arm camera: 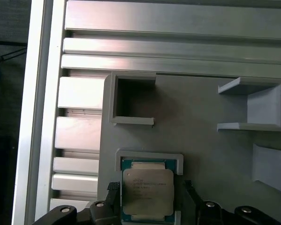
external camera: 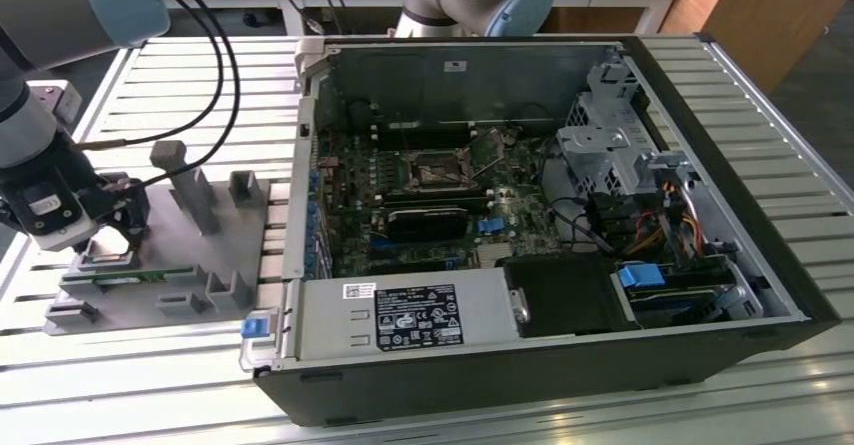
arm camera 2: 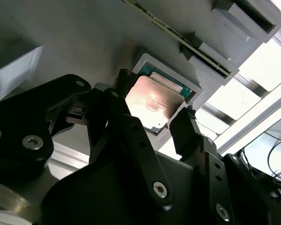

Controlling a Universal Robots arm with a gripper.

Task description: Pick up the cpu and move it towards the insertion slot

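My claw (arm camera: pixel 150 186) hangs released. Its two black fingers (arm camera 2: pixel 182 131) straddle the cpu (arm camera: pixel 147 196), with a narrow gap on each side. The cpu lies flat in its square pocket on the grey fixture (arm camera: pixel 201 154); the faint print on its silvery lid is too small to read. The insertion slot (external camera: pixel 437 172) sits well apart, on the motherboard (external camera: pixel 400 190) inside the open computer case (external camera: pixel 747 195), whose power supply (external camera: pixel 334 325) bears a printed sticker (external camera: pixel 418 317).

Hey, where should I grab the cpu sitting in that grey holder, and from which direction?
Grip the cpu by two opposite side edges, coming straight down from above. It lies flat in a shallow framed nest of the grey holder, so only its top and the edges where the frame is open are free. The open gripper straddles those edges.
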